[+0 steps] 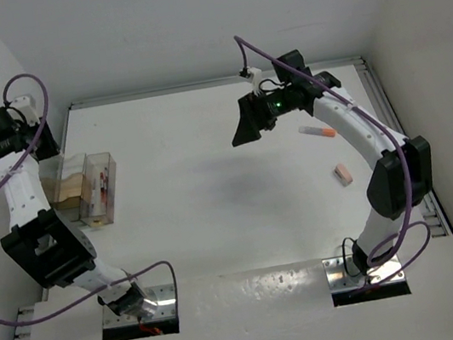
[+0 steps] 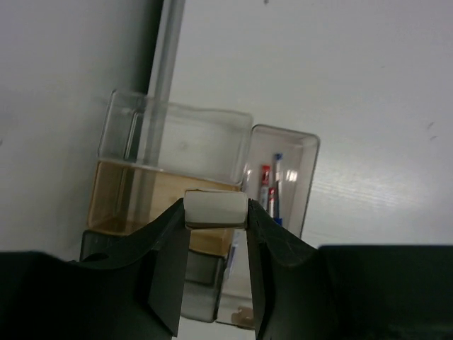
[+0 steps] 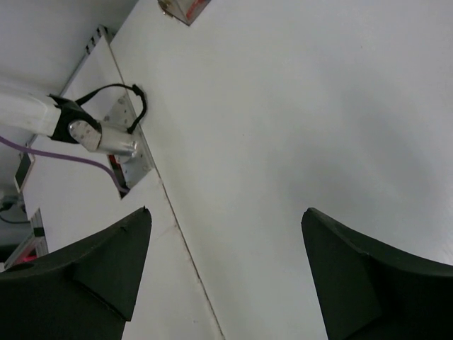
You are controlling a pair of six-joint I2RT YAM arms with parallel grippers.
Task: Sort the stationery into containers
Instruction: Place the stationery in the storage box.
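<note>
White matte table [image 1: 218,223] fills the workspace, enclosed by plain white walls [image 1: 186,21] and bordered by a metal rail [image 1: 213,81] along its far edge. Containers [image 1: 87,188] stand at the left side of the table: clear, thin-walled rectangular plastic bins joined side by side, one showing a tan-brown tint. The narrow bin beside the tinted one holds red and blue pens [image 2: 271,188] lying lengthwise. Left gripper [image 2: 216,212] is clamped on the whitish eraser [image 2: 216,207], a small smooth block pinched at both ends between the dark fingers [image 2: 170,241]. In the wrist view the block overlaps the tinted bin, though its height above the containers cannot be judged. Right gripper [image 3: 223,237] is well to the right of the containers, raised over bare table, its fingers spread wide and holding nothing. Orange marker [image 1: 317,131] lies flat further right of the containers, and the pink eraser [image 1: 343,174], a small block, lies near it on the near side.
</note>
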